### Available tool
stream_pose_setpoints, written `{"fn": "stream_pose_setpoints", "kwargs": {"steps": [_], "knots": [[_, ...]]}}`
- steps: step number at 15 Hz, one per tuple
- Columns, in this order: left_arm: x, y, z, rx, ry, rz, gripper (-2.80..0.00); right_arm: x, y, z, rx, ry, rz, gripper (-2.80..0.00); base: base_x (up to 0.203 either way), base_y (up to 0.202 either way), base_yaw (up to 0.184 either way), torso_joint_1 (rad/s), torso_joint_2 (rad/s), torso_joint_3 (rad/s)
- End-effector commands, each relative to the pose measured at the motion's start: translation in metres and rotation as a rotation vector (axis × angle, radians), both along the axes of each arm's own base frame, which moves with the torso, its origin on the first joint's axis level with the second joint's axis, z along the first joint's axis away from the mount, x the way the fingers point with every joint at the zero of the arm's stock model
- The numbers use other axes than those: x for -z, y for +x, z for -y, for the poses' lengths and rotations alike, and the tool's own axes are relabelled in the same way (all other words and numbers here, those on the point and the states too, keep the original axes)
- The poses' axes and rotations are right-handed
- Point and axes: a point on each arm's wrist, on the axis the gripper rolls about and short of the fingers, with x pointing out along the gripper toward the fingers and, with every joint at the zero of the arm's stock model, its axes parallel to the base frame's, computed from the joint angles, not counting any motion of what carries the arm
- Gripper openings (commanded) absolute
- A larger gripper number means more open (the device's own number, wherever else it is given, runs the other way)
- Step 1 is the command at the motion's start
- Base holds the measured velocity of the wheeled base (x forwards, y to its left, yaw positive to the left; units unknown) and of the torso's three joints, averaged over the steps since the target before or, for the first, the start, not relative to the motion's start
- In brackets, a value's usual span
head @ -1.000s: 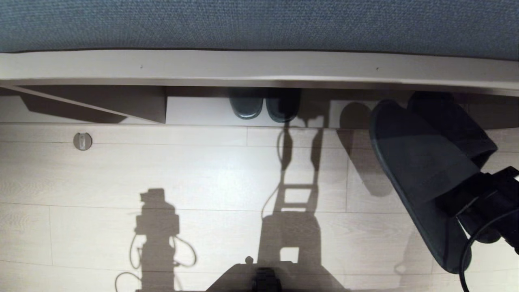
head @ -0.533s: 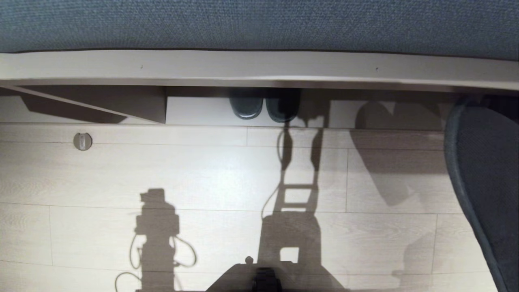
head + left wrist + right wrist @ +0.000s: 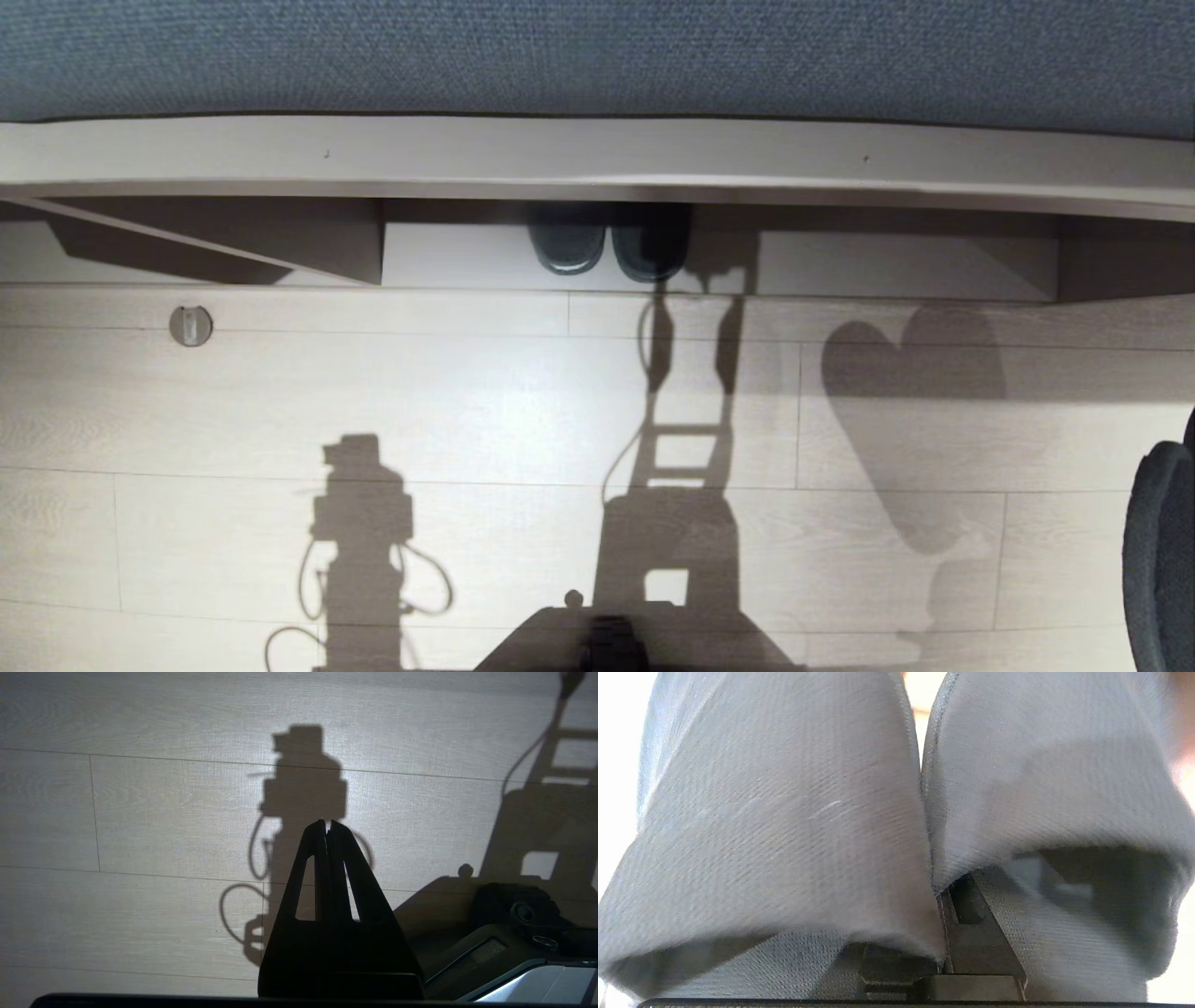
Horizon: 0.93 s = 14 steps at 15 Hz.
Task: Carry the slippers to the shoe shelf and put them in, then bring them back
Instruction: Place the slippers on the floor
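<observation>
Gripping both slippers (image 3: 784, 812) together by their wide toe bands, we are carrying the pair in the right end effector (image 3: 945, 933), whose fingers are clamped on the bands where they meet, so only a dark edge of one slipper is showing at the right margin of the head view, apart from the shoe shelf (image 3: 896, 261). We are judging them light, soft and flexible, so they are likely to swing and sag, and pinching the two bands together near the footbeds seems the surest hold. We are keeping the left end effector (image 3: 327, 826) closed and empty, hanging over the floor (image 3: 467, 392).
</observation>
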Motion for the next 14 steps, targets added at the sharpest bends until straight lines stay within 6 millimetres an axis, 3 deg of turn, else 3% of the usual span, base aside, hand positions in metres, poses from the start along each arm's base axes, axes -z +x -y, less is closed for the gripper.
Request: {"fn": "stream_pose_setpoints", "kwargs": {"steps": [1, 4, 8, 10, 14], "knots": [[0.000, 0.000, 0.000, 0.000, -0.001, 0.000, -2.80, 0.024, -0.008, 0.000, 0.010, 0.001, 0.025, -2.80, 0.000, 0.000, 0.000, 0.000, 0.00, 0.000], [0.000, 0.000, 0.000, 0.000, -0.001, 0.000, -2.80, 0.046, -0.009, 0.001, 0.058, 0.008, -0.046, -2.80, 0.000, 0.000, 0.000, 0.000, 0.00, 0.000], [0.000, 0.000, 0.000, 0.000, 0.000, 0.000, -2.80, 0.052, -0.009, 0.004, 0.208, 0.016, -0.123, -2.80, 0.000, 0.000, 0.000, 0.000, 0.00, 0.000], [0.000, 0.000, 0.000, -0.001, 0.000, 0.001, -2.80, 0.063, -0.006, 0.005, 0.231, 0.007, -0.169, -2.80, 0.000, 0.000, 0.000, 0.000, 0.00, 0.000], [0.000, 0.000, 0.000, 0.000, -0.003, 0.000, -2.80, 0.062, -0.007, 0.005, 0.235, 0.013, -0.168, -2.80, 0.000, 0.000, 0.000, 0.000, 0.00, 0.000]]}}
